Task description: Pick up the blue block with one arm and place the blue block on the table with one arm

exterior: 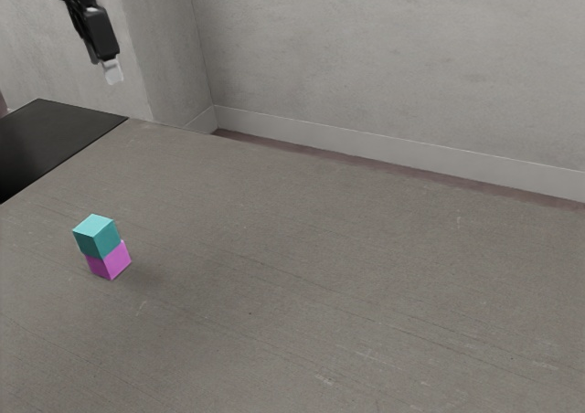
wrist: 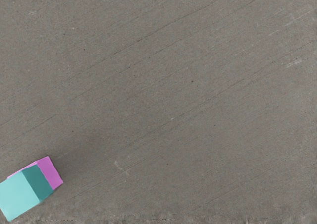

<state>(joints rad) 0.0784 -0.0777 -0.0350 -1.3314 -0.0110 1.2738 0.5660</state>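
High at the exterior view's upper left is my black gripper [exterior: 111, 67], well above the table [exterior: 320, 267] and apart from both blocks. The teal-blue block [exterior: 96, 237] rests on top of a magenta block [exterior: 112, 262], slightly offset from it. From above, in the wrist view, the blue block [wrist: 22, 193] covers much of the magenta block [wrist: 51, 173] near the lower left corner. How my gripper stands cannot be made out.
A black panel [exterior: 50, 139] adjoins the table at the exterior view's left. Behind the table's far edge rises a grey wall [exterior: 384, 57] with a pale baseboard [exterior: 393, 146]. Bare tabletop [wrist: 173, 85] stretches beside the stack.
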